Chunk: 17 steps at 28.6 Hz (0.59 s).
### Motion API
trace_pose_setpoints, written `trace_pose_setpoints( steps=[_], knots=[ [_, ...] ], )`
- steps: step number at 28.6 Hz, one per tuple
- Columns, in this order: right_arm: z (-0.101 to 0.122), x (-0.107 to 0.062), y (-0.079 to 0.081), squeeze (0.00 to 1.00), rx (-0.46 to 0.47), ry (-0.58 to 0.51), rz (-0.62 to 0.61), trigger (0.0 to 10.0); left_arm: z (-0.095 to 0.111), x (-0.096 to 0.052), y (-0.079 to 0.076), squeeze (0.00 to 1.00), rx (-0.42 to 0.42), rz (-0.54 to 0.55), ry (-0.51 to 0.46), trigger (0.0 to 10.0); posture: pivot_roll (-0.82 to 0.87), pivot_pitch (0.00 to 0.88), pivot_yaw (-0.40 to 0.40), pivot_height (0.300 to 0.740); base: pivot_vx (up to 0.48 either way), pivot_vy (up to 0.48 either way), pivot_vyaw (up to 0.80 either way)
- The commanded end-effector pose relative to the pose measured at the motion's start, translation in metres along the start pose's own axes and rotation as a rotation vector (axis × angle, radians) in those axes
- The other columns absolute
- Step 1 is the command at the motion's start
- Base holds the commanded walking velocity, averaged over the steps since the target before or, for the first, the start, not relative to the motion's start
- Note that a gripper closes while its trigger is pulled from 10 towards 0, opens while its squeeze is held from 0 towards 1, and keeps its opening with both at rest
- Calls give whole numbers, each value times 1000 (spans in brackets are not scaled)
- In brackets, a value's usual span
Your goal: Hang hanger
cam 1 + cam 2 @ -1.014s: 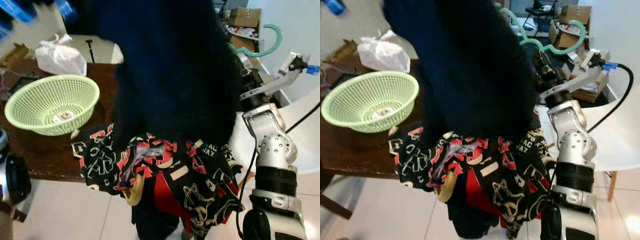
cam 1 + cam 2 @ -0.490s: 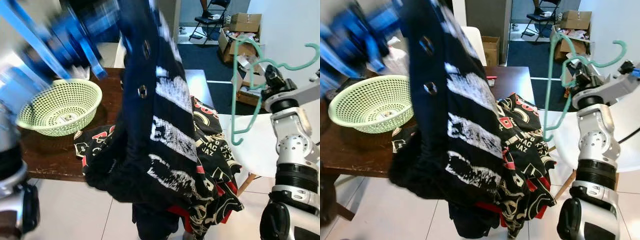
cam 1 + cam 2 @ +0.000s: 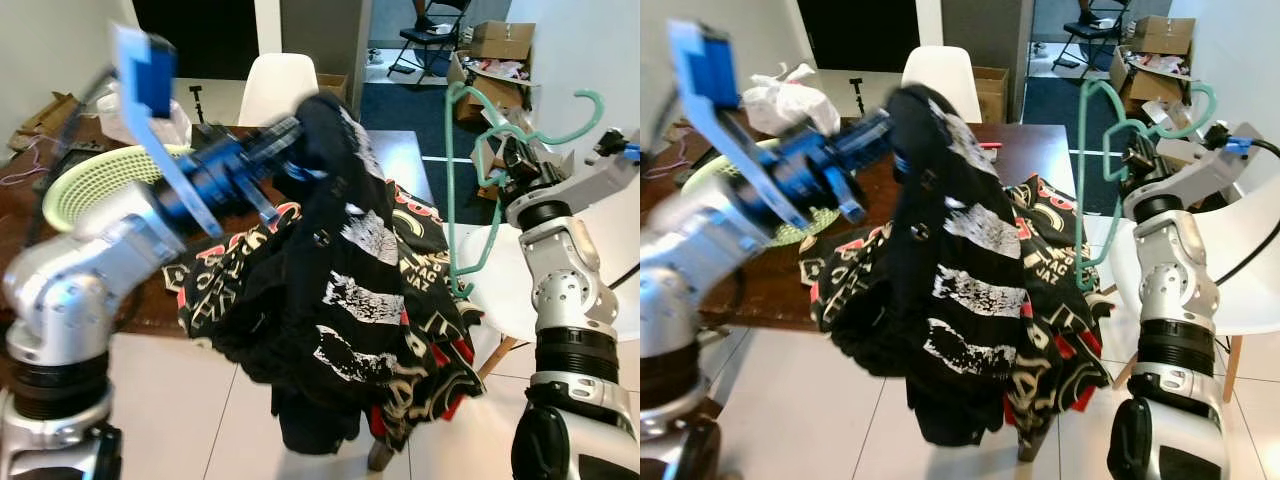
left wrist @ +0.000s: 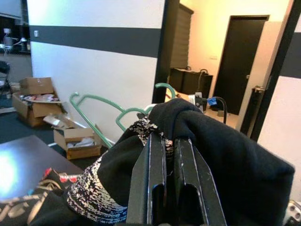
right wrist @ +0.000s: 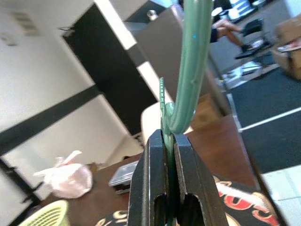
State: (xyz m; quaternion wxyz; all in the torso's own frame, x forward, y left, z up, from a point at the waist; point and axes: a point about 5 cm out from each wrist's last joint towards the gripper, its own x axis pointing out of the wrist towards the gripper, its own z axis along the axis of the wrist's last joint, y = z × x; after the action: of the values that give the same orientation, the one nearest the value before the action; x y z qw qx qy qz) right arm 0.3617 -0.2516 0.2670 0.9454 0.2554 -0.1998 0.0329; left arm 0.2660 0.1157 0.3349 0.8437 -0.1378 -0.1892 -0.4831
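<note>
Both grippers stay clamped: the left gripper (image 4: pixel 170 179) has swung the black shirt (image 3: pixel 345 270) toward the right gripper (image 5: pixel 170 186)'s green hanger (image 3: pixel 470 170), ready for threading.

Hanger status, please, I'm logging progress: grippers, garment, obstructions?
Right gripper shut on green hanger, held aloft. Left gripper shut on black shirt, held up. Shirt not on hanger yet.

The dark printed garment (image 3: pixel 340 270), which a second ago filled the view close to the camera, now hangs farther out over the near table edge, held up at its top by the left gripper (image 3: pixel 296 150). The left arm now reaches in from the left. The green hanger (image 3: pixel 470 180) in the right gripper (image 3: pixel 515 160) now stands clear, right of the garment.
</note>
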Motion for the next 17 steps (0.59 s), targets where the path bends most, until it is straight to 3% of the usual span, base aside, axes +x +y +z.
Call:
trace_pose_setpoints(
  steps=[1,13,17],
  knots=[
    [5,0,2,0,7,-20,17,10000,1,1,-7,0,-5,-26,-14,10000,37,35,-11,740,-416,0,0],
    [0,-2,3,0,-15,0,28,10000,-6,-3,-8,0,-35,-24,-3,10000,33,44,-16,740,-415,0,0],
    [-5,-2,6,0,-36,39,49,10000,-8,-13,-4,0,-17,-17,4,10000,32,45,-17,740,0,0,-694]
  ],
)
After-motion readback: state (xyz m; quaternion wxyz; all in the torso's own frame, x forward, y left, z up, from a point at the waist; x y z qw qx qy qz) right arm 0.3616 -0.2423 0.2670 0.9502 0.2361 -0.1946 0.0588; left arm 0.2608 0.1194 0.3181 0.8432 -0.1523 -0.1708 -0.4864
